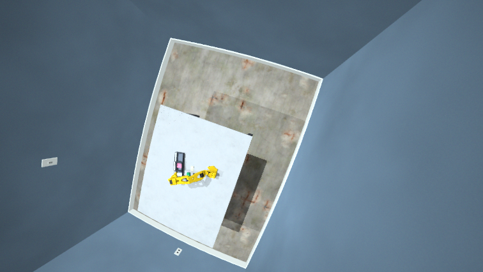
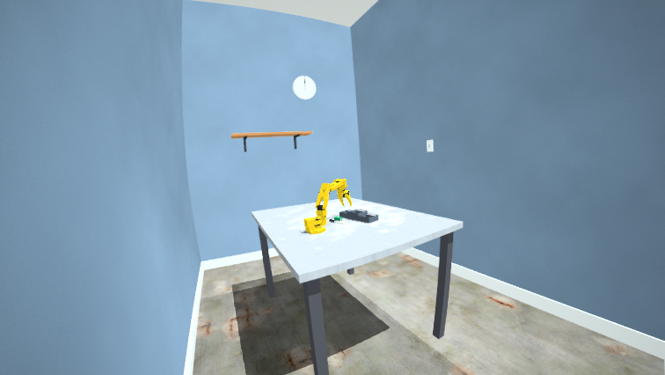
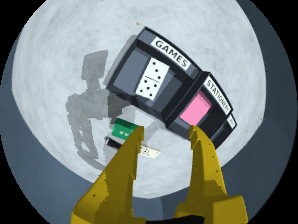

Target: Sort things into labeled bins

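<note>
My gripper [image 3: 167, 129] [image 2: 347, 204] is open and empty, raised above the table near the bins. In the wrist view, the GAMES bin [image 3: 127, 70] holds a white domino [image 3: 153, 79] with black dots. The STATIONERY bin [image 3: 215, 117] beside it holds a pink block [image 3: 195, 108] [image 1: 179, 165]. A third bin [image 3: 227, 133] stands at the far end of the row; its label is too small to read. A green thing [image 3: 123, 128] [image 1: 188, 174] [image 2: 338, 218], a black thing [image 3: 116, 144] [image 2: 332, 220] and a whitish marked piece [image 3: 151, 152] [image 1: 192, 168] lie on the table close together, the last partly behind a finger.
The white table [image 1: 192, 212] [image 2: 395, 242] carries the arm's yellow base [image 1: 213, 172] [image 2: 315, 225], with the small things between the base and the bin row. The arm's shadow falls beside the GAMES bin in the wrist view.
</note>
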Robot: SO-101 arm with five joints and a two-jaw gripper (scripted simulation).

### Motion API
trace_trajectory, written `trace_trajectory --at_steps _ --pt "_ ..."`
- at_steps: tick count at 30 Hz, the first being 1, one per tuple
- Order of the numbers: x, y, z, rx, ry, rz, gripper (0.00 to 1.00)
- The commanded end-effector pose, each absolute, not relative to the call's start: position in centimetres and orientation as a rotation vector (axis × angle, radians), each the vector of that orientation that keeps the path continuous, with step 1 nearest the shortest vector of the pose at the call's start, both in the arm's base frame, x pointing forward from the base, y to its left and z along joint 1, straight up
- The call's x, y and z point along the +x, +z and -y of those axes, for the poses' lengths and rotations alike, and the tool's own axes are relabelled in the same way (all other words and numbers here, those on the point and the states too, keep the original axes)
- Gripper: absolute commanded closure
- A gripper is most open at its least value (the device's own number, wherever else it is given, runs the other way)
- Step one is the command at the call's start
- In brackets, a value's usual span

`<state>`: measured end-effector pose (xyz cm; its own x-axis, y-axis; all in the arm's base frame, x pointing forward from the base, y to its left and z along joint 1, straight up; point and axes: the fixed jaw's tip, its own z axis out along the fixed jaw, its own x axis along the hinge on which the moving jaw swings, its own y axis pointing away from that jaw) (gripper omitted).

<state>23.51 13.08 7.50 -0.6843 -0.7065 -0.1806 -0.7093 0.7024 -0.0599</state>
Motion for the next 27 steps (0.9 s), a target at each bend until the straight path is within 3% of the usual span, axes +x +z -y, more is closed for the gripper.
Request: trace_trajectory --at_steps 1,27 --pt "23.2 9.1 -12.2 -1.254 0.003 -2.596 0.75" --pt "17.8 7.7 -6.4 -2.160 -0.084 -2.123 0.72"
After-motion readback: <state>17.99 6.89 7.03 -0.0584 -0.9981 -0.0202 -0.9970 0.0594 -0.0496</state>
